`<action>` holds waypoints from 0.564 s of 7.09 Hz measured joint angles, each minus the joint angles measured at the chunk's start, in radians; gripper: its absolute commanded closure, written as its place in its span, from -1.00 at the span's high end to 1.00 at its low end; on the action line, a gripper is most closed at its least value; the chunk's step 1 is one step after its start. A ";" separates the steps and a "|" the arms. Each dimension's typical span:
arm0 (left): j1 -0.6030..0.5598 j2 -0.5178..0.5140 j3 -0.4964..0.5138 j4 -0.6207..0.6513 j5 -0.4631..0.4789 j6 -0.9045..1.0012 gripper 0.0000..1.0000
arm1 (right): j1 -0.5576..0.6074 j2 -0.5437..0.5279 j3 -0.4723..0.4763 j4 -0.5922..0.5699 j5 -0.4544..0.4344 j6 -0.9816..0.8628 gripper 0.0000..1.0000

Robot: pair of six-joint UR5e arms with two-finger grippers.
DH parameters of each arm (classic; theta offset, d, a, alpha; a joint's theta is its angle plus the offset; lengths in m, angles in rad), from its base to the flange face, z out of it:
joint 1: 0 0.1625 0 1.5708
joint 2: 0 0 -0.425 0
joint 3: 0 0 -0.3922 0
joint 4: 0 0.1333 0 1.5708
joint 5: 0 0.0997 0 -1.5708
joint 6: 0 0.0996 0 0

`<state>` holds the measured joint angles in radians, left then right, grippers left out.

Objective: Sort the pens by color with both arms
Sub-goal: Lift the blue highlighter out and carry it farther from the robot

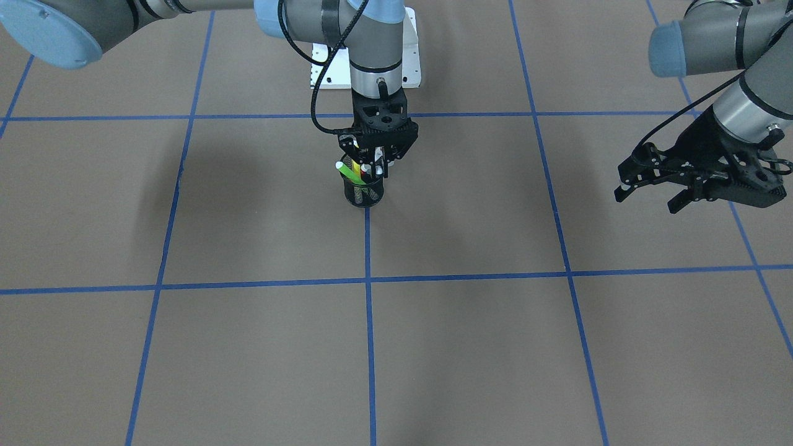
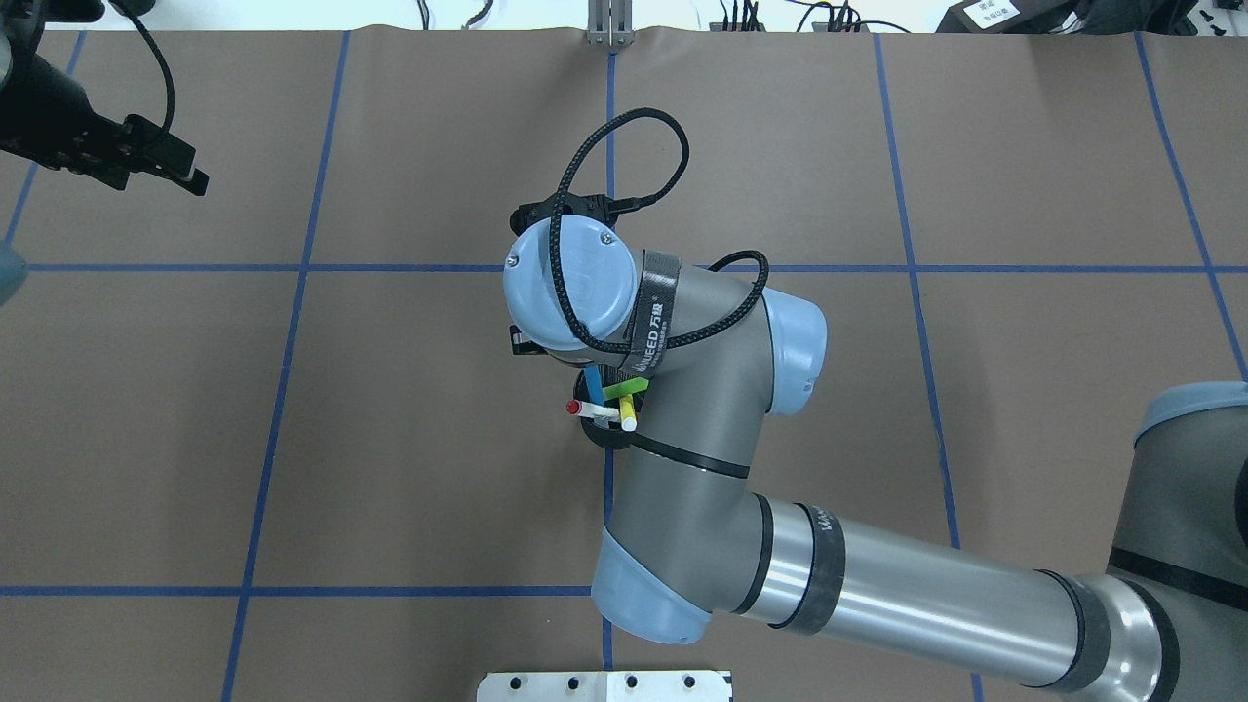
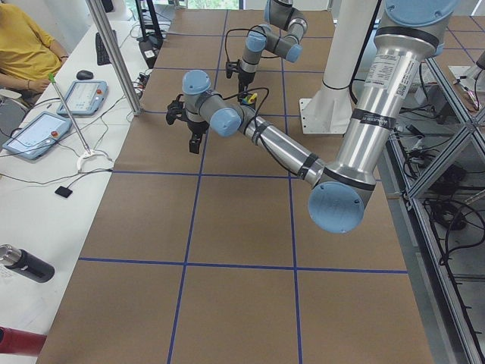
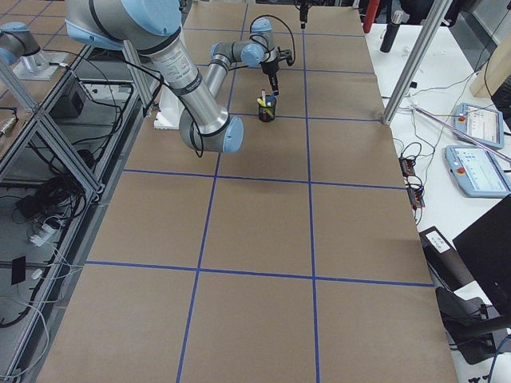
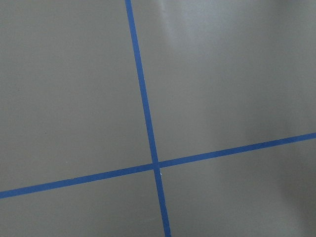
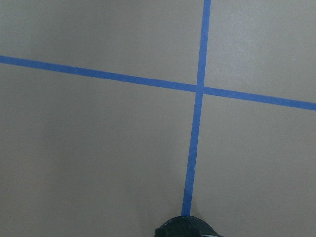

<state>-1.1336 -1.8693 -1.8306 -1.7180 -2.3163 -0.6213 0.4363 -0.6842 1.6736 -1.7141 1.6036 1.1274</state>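
Note:
A black mesh cup (image 1: 363,193) stands on a blue tape line at the table's middle and holds the pens. In the overhead view the blue pen (image 2: 592,379), the green pen (image 2: 625,389), the yellow pen (image 2: 629,416) and the white pen with a red end (image 2: 589,409) fan out of it. My right gripper (image 1: 372,168) points straight down over the cup, jaws closed on something among the pen tops, most likely a pen. My left gripper (image 1: 647,201) hovers open and empty far off on the robot's left. The right wrist view shows only the cup's rim (image 6: 185,230).
Blue tape lines (image 1: 368,280) divide the brown table into squares. The white base plate (image 1: 365,69) lies behind the cup. A side table with tablets (image 3: 34,133) and a seated person (image 3: 26,45) lies beyond the far edge, behind a metal post (image 3: 114,53).

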 measured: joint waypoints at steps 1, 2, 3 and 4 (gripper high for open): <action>0.000 0.000 -0.001 0.000 0.000 0.000 1.00 | 0.014 -0.005 0.045 -0.004 -0.017 0.000 -1.00; 0.000 -0.001 -0.001 0.000 0.000 -0.001 1.00 | 0.031 -0.015 0.098 -0.007 -0.045 0.000 -1.00; 0.000 -0.001 -0.001 0.000 0.000 -0.001 1.00 | 0.043 -0.030 0.159 -0.011 -0.096 0.000 -1.00; 0.000 -0.001 -0.001 0.000 0.000 -0.001 1.00 | 0.050 -0.041 0.206 -0.012 -0.156 0.000 -1.00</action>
<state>-1.1336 -1.8699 -1.8316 -1.7180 -2.3166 -0.6227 0.4865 -0.7250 1.8791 -1.7263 1.4477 1.1275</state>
